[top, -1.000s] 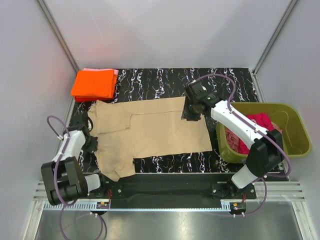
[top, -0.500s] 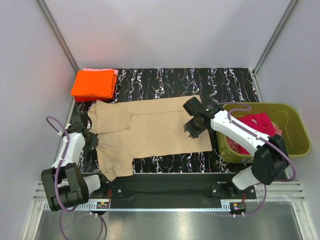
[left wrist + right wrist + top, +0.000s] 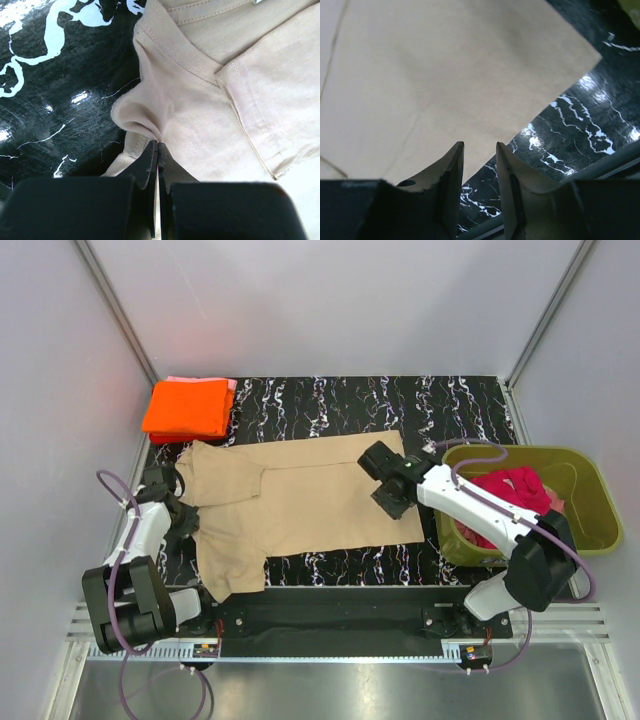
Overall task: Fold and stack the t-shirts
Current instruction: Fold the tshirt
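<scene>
A tan-beige t-shirt [image 3: 310,495] lies spread flat on the black marbled table, collar to the left. My left gripper [image 3: 186,524] is shut on a pinched fold of its cloth [image 3: 150,112] just below the collar ribbing [image 3: 172,47], at the shirt's left edge. My right gripper [image 3: 392,506] hovers open over the shirt's right part, near the hem. In the right wrist view the tan-beige t-shirt [image 3: 445,75] fills the top and nothing sits between the right gripper [image 3: 479,145] fingers. An orange t-shirt [image 3: 187,407] lies folded at the back left on a pale pink t-shirt [image 3: 231,384].
An olive-green tub [image 3: 592,502] stands at the right edge with a magenta-red t-shirt [image 3: 507,491] crumpled inside. Grey walls close in the table on three sides. A metal rail [image 3: 330,625] runs along the near edge.
My right gripper has moved from the shirt's far right corner toward the near side, over the cloth. The left gripper has kept its pinch and barely shifted.
</scene>
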You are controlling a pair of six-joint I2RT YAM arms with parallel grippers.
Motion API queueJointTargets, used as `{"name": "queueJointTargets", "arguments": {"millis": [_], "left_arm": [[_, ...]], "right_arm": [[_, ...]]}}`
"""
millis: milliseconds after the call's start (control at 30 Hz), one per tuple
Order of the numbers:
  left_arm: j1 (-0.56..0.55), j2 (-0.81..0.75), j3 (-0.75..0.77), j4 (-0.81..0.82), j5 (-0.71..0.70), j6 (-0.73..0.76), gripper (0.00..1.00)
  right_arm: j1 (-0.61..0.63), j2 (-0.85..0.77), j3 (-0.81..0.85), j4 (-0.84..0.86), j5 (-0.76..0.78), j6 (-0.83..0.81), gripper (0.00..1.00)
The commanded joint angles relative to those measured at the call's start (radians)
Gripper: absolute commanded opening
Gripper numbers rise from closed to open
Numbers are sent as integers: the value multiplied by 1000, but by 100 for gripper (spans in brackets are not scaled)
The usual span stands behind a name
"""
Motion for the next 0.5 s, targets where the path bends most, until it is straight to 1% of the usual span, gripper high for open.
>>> {"name": "queueJointTargets", "arguments": {"millis": [0, 100, 133, 167, 200, 267, 300, 367, 400, 467], "left_arm": [[-3, 7, 37, 37, 24, 17, 0], [-1, 11, 36, 43, 38, 16, 0], [-3, 13, 36, 46, 42, 17, 0], [-3, 14, 37, 46, 45, 17, 0], [-3, 14, 39, 45, 48, 22, 0], [-3, 14, 39, 48, 54, 25, 0], [-3, 13, 39, 48, 56, 25, 0], [-3, 8, 36, 49, 59, 26, 0], [-3, 4, 34, 49, 59, 26, 0], [-3, -1, 31, 49, 48, 31, 0]], "right_arm": [[82, 4, 112, 25, 147, -321, 39], [110, 7, 143, 7, 94, -466, 39], [123, 7, 148, -6, 83, -490, 39], [137, 11, 143, -27, 81, -504, 40], [148, 10, 131, -21, 49, -567, 41], [177, -4, 31, 95, -53, -726, 42], [179, -14, -4, 191, -145, -847, 41], [191, -13, -46, 224, -131, -917, 39], [199, -18, -56, 287, -127, -1037, 40], [206, -15, -81, 328, -126, -1141, 40]]}}
